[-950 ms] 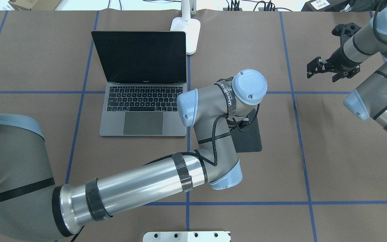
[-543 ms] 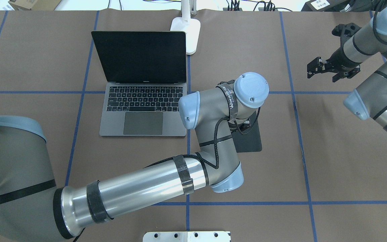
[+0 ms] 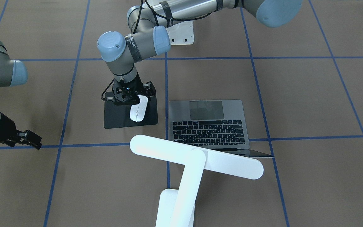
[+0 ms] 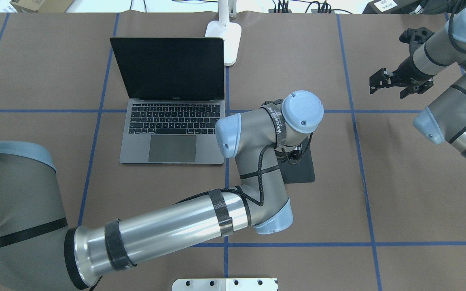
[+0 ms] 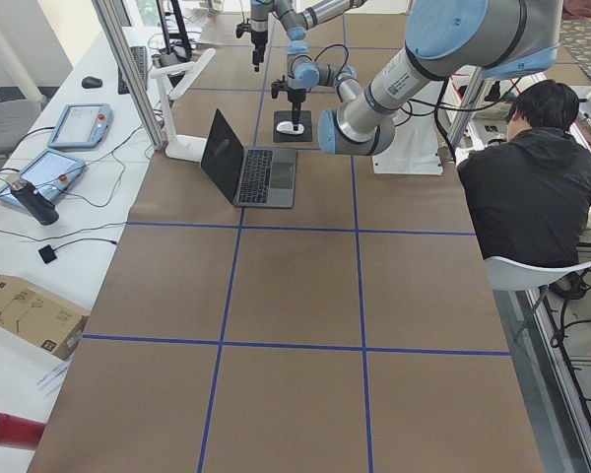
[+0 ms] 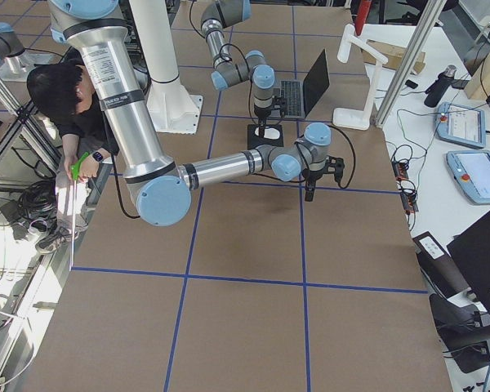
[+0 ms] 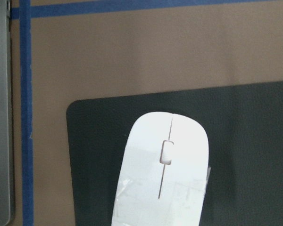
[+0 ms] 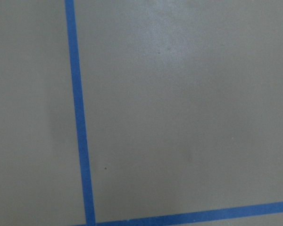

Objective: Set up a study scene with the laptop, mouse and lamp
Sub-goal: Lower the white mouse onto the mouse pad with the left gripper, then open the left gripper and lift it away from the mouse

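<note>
Brown papered tabletop (image 3: 295, 94), blue tape grid (image 3: 166, 78). Small glossy white oval mouse (image 3: 138, 111) lies on flat black square mat (image 3: 118, 121), centre-left of front-facing view. My left gripper (image 3: 127, 98) over mouse's upper end; can't tell whether fingers pinch. My right gripper (image 4: 387, 91) spread, upper right of overhead view.

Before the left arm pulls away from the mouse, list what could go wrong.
1. The left gripper sits low over the back of the mouse. I can't tell whether its fingers pinch it, and lifting unevenly might drag the mouse or tug the black mat.
2. The mat lies close beside the laptop, and the left arm's wrist joint hangs over the laptop's edge in the overhead view. A sideways swing could knock it.
</note>
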